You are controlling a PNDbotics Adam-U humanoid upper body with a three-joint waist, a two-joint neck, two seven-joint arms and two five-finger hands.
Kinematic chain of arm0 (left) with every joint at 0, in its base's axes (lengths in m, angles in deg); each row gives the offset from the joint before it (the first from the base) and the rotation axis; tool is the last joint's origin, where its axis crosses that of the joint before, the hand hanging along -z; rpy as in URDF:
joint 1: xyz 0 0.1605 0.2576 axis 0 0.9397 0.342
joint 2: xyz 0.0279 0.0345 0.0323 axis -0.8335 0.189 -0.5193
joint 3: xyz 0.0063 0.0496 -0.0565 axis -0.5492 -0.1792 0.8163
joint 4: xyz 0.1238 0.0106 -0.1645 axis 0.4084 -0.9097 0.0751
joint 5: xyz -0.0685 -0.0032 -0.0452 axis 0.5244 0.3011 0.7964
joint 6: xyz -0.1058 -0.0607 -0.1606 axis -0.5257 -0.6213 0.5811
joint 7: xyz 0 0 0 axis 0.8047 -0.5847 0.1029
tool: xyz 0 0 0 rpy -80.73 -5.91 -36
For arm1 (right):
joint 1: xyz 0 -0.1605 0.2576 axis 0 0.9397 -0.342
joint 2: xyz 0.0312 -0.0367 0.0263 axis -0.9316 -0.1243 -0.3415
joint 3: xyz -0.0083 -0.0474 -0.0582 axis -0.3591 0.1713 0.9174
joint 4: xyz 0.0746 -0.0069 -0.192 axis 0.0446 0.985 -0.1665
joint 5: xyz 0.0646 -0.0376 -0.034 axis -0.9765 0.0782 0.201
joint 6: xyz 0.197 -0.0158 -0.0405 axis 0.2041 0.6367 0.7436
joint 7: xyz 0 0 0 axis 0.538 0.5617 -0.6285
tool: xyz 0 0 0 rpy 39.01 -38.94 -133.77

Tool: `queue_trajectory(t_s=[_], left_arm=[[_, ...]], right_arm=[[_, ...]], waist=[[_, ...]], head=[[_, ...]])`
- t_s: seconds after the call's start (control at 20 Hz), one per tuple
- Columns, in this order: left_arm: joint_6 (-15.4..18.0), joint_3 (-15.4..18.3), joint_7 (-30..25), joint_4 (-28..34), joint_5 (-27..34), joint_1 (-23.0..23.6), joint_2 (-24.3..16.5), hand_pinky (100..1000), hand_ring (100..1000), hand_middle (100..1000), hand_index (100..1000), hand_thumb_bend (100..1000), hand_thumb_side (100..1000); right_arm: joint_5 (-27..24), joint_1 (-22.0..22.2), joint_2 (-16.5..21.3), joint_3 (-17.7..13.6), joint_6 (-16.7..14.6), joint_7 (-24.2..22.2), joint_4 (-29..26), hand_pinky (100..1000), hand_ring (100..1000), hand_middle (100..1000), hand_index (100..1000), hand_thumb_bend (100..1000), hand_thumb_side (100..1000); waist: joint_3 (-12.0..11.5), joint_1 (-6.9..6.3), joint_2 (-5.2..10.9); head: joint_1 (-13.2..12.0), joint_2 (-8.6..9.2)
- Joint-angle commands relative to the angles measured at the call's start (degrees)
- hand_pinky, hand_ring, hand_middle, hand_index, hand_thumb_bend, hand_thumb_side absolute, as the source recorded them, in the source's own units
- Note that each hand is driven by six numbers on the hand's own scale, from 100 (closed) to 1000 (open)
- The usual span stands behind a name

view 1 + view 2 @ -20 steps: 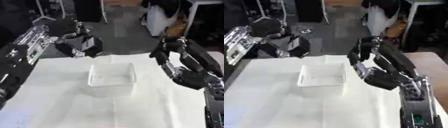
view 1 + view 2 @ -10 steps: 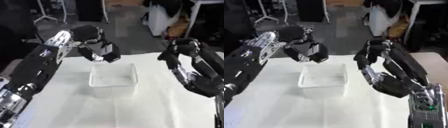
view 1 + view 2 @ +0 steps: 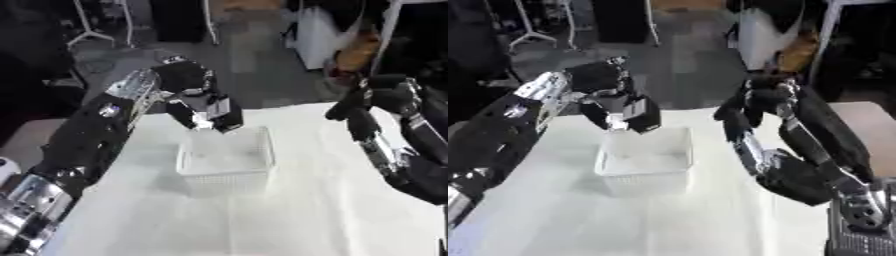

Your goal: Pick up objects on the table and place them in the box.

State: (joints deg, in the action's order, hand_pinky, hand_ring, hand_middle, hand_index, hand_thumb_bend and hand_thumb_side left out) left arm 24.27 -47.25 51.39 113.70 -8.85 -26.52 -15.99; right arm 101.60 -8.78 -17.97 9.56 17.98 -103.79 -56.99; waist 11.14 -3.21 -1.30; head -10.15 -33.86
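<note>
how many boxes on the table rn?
1. The white box sits mid-table, its far rim under the left hand. Nothing else box-like shows on the table.

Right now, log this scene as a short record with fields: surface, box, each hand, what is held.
surface: table under a white cloth
box: white box, open top, near the table's middle
left hand: left hand over the box's far rim, fingers curled
held: a small black block in the left hand
right hand: right hand raised at the right, away from the box, fingers curled, holding nothing
</note>
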Motion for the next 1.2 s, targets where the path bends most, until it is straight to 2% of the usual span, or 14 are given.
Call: queue_trajectory(t_s=[0.05, 0.35, 0.6, 0.7, 0.75, 0.8, 0.85, 0.9, 0.95, 1.0, 1.05, 1.1, 1.15, 1.2], left_arm=[[-1.11, 1.11, -1.71, -0.29, -3.23, -1.73, -0.53, 1000, 971, 968, 905, 240, 1000], [-0.49, 1.65, -2.33, -0.54, -4.25, -1.97, -0.52, 1000, 1000, 1000, 953, 197, 1000], [-0.49, 2.02, -2.41, 0.16, -2.7, -1.91, -0.95, 1000, 1000, 1000, 950, 164, 1000], [-1.03, 2.33, -1.62, 1.63, -0.94, -1.4, -1.66, 1000, 1000, 1000, 936, 111, 1000], [-1.66, 2.8, -0.71, 3.07, 0.82, -0.54, -2.32, 995, 954, 976, 909, 113, 1000], [-2.46, 2.92, 0.2, 5.05, 3.21, 0.73, -3.22, 1000, 983, 1000, 924, 110, 1000], [-3.29, 3.01, 0.73, 6.94, 5.66, 2.18, -3.89, 893, 908, 938, 894, 109, 1000], [-4.57, 3.23, 1.39, 9.83, 9.21, 4.62, -4.95, 915, 919, 949, 897, 109, 1000], [-6.27, 3.62, 1.71, 12.76, 13.26, 7.85, -5.7, 783, 861, 902, 892, 110, 1000], [-7.65, 3.47, 1.46, 16.6, 17.55, 10.8, -6.69, 834, 882, 918, 894, 110, 1000], [-9.16, 3.54, 0.82, 19.66, 21.29, 13.67, -7.13, 634, 799, 855, 891, 114, 1000], [-11.01, 3.96, 0.21, 23.16, 25.82, 17.49, -7.22, 693, 823, 873, 889, 112, 1000], [-13.47, 5.42, -0.51, 25.87, 31.1, 22.11, -6.42, 553, 759, 824, 884, 119, 997], [-15.42, 6.13, -1.33, 31.09, 36.53, 26.67, -5.35, 547, 755, 822, 884, 120, 995]], right_arm=[[0.05, -0.48, -0.34, -0.23, 0.42, 0.69, -0.86, 377, 398, 481, 632, 100, 1000], [0.28, -0.4, -0.01, -0.36, 0.73, 1.05, -0.86, 377, 398, 482, 632, 100, 1000], [0.38, -0.32, 0.18, -0.41, 0.72, 1.11, -0.86, 377, 398, 482, 632, 100, 1000], [0.52, -0.18, 0.42, -0.5, 0.82, 1.13, -0.86, 377, 398, 482, 632, 100, 1000], [0.63, -0.07, 0.64, -0.59, 0.93, 1.11, -0.86, 377, 398, 482, 632, 100, 1000], [0.75, -0.02, 0.83, -0.65, 1.01, 1.09, -0.86, 377, 398, 482, 632, 100, 1000], [0.84, 0.0, 0.97, -0.72, 1.09, 1.1, -0.86, 377, 398, 482, 631, 100, 1000], [0.96, 0.0, 1.14, -0.82, 1.18, 1.14, -0.86, 377, 398, 482, 632, 100, 1000], [1.1, -0.05, 1.37, -0.97, 1.29, 1.2, -0.86, 378, 399, 482, 630, 100, 1000], [1.19, -0.09, 1.54, -1.05, 1.39, 1.27, -0.86, 377, 398, 482, 631, 100, 1000], [1.27, -0.16, 1.74, -1.15, 1.48, 1.34, -0.86, 379, 400, 482, 628, 100, 1000], [1.4, -0.26, 2.03, -1.3, 1.61, 1.42, -0.86, 378, 399, 482, 629, 100, 1000], [1.54, -0.39, 2.43, -1.54, 1.76, 1.57, -0.86, 380, 402, 483, 624, 100, 1000], [1.61, -0.51, 2.95, -1.81, 1.96, 1.86, -0.76, 381, 402, 482, 621, 100, 1000]], waist=[[-0.13, 0.03, 0.65], [-0.56, 0.05, 0.81], [-0.81, -0.03, 0.93], [-1.16, -0.13, 1.07], [-1.58, -0.19, 1.18], [-1.81, -0.27, 1.25], [-2.13, -0.31, 1.28], [-2.37, -0.37, 1.33], [-2.9, -0.33, 1.31], [-3.1, -0.37, 1.35], [-3.54, -0.25, 1.31], [-3.95, -0.16, 1.33], [-4.78, 0.23, 1.35], [-5.63, 0.56, 1.49]], head=[[-0.44, 0.26], [-0.23, 0.16], [0.14, 0.09], [0.67, 0.58], [1.81, 2.02], [2.53, 3.0], [3.82, 4.97], [4.94, 6.79], [7.03, 9.91], [8.02, 11.46], [9.49, 13.69], [10.68, 15.51], [12.67, 18.7], [14.01, 20.93]])
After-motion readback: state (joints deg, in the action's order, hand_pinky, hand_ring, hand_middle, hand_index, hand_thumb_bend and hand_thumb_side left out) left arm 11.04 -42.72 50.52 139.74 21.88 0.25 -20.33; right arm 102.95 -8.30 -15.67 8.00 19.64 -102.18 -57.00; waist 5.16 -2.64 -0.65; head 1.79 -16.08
